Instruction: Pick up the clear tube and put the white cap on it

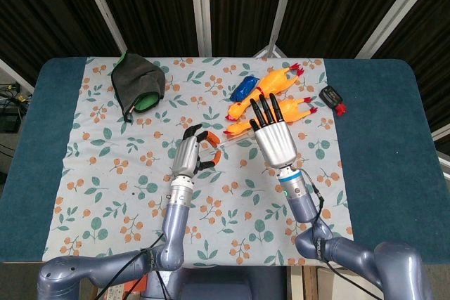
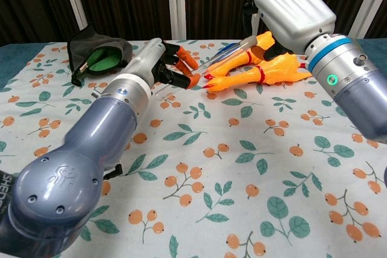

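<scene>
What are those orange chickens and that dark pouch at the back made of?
The orange chickens look like glossy rubber or soft vinyl: the chest view shows highlights on smooth molded skin. The dark pouch looks like matte fabric, slumped and creased, with a green lining at its mouth. Neither is certain from looks alone.

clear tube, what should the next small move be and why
Probably ease the left hand, which holds the clear tube, a little further toward the right hand. The two hands are apart, so tube and cap cannot meet. I cannot make out the white cap in the right fingers.
</scene>
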You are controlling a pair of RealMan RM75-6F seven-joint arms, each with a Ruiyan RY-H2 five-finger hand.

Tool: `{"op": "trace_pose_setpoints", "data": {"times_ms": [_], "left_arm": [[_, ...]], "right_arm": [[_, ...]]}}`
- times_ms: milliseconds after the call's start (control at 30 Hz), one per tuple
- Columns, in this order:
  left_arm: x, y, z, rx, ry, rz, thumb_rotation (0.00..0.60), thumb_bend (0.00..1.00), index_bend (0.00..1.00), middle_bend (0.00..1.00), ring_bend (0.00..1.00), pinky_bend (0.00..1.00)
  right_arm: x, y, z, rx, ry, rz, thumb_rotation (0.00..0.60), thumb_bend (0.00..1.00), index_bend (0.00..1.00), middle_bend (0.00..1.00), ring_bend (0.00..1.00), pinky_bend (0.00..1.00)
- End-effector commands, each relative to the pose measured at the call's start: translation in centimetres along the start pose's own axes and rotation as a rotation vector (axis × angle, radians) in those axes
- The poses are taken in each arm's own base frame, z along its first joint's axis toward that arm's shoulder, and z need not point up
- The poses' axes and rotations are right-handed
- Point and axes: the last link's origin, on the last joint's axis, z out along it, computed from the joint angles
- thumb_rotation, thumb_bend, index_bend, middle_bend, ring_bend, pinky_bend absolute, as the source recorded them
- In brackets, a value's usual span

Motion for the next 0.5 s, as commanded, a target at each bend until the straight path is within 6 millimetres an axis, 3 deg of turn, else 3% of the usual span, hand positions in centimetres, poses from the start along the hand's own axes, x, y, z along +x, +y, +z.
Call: {"op": "trace_pose_setpoints", "data": {"times_ms": [33,200,367,500], "left_arm": [[-0.03,0.04,0.0,-0.002,0.0,0.0,0.6,0.66,0.6,0.64,0.11,0.0],[-0.03,0.08,-0.01,-0.008,0.001,-0.003,0.6,0.66,0.6,0.64,0.12,0.0],[0.0,0.04,-0.05,-0.012,0.002,-0.004,0.6,0.66,0.6,0.64,0.12,0.0],[0.11,-0.03,-0.03,-0.016,0.006,0.0,0.6,0.66,0.6,0.65,0.12,0.0]], "right_arm": [[0.01,0.07,-0.02,0.0,-0.001,-0.001,0.6,0.39,0.56,0.18,0.05,0.0],[0.02,0.25,-0.08,0.0,-0.004,-0.005,0.6,0.39,0.45,0.18,0.05,0.0],[-0.07,0.44,-0.25,0.001,-0.017,-0.013,0.6,0.38,0.13,0.1,0.0,0.0],[-0.13,0.67,-0.41,-0.005,-0.031,-0.014,0.6,0.39,0.01,0.07,0.0,0.0]]}}
